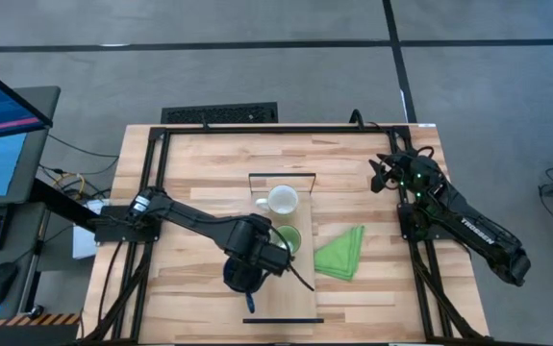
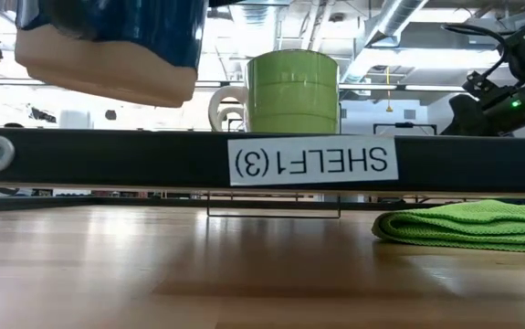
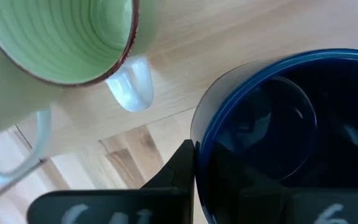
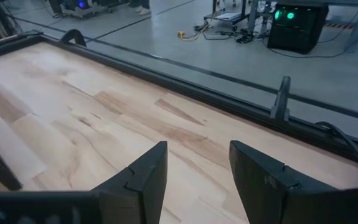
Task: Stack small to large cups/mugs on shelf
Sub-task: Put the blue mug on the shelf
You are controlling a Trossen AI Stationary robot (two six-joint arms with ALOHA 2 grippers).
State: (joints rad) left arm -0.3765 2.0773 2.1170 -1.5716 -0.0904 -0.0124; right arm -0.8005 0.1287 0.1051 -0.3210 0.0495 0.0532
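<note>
The light-wood shelf (image 1: 300, 288) lies down the middle of the table. The white mug (image 1: 282, 200) and the light green mug (image 1: 289, 238) stand on their bases on it; in the low view the green mug (image 2: 292, 91) is in front of the white mug (image 2: 224, 108). My left gripper (image 1: 257, 261) is shut on the dark blue mug (image 1: 240, 277), held above the shelf's near left part, just near of the green mug. My right gripper (image 4: 197, 174) is open and empty at the table's far right (image 1: 384, 175). My left gripper holds the dark blue mug by its rim wall (image 3: 197, 155) on the side toward the green mug. One finger (image 3: 177, 171) lies on the outside of the wall; the other is lost in the mug's dark inside. The mug (image 2: 107, 37) is lifted clear of the shelf, tilted.
A folded green cloth (image 1: 341, 252) lies on the tabletop right of the shelf. The shelf's black front frame with its label (image 2: 315, 161) crosses the low view. A black frame rims the table (image 1: 142, 159). Bare plank lies near of the blue mug.
</note>
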